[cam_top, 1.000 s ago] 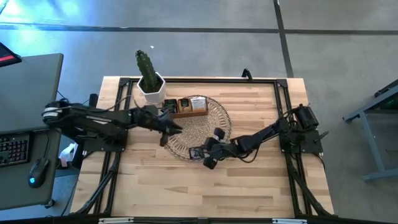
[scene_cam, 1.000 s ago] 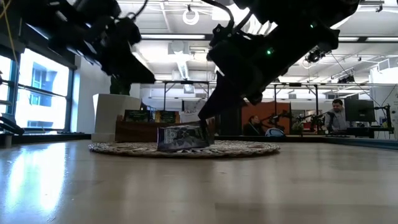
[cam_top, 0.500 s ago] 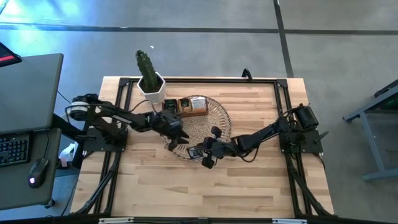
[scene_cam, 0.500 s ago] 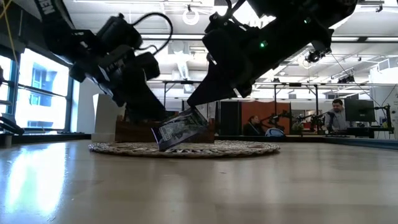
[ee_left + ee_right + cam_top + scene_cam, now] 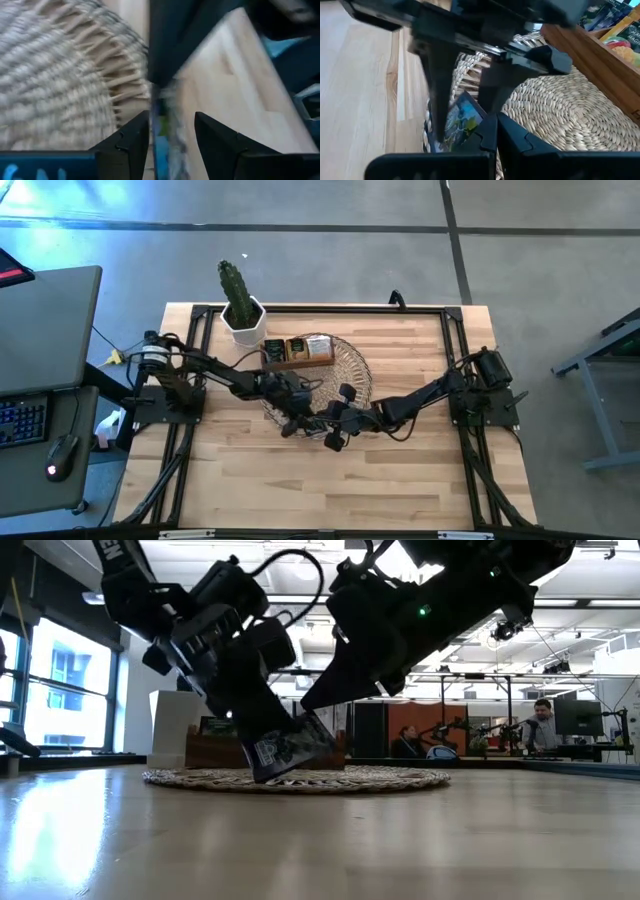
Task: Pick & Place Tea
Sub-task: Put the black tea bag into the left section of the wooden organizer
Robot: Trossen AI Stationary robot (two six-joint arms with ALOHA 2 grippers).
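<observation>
Mid-handover, by the look of it. One tea sachet (image 5: 290, 747) is off the wicker mat (image 5: 345, 365) and tilted, its lower corner just over the mat's near rim. Your right gripper (image 5: 492, 131) is clenched on the sachet's edge; the right wrist view shows its fingers pinched together with the dark, blue-printed packet wedged between them.

Your left gripper (image 5: 170, 125) comes in from the opposite side of the mat's near rim. Its fingers stand apart with the sachet edge-on in the gap. Contact is not clear: treat it as straddling, not yet grasping. In the high view both grippers meet at that same near rim, nearly touching.

The wooden tea box (image 5: 297, 351) sits on the far part of the mat, beside the white cactus pot (image 5: 243, 323). Packets show inside it, dark and yellow-orange, count unreadable. No loose sachets are visible elsewhere on the mat or on the table (image 5: 400, 480).

Judgement on progress:
- Done: one sachet picked and lifted clear of the mat.
- In hand: the pass between grippers, or a regrip; you cannot tell which from here.
- Left: the left fingers closing, the right letting go, then the placement. Destination is not evident from these views.
- Risk: a thin packet held by one edge can twist or slip as the second gripper closes.
</observation>
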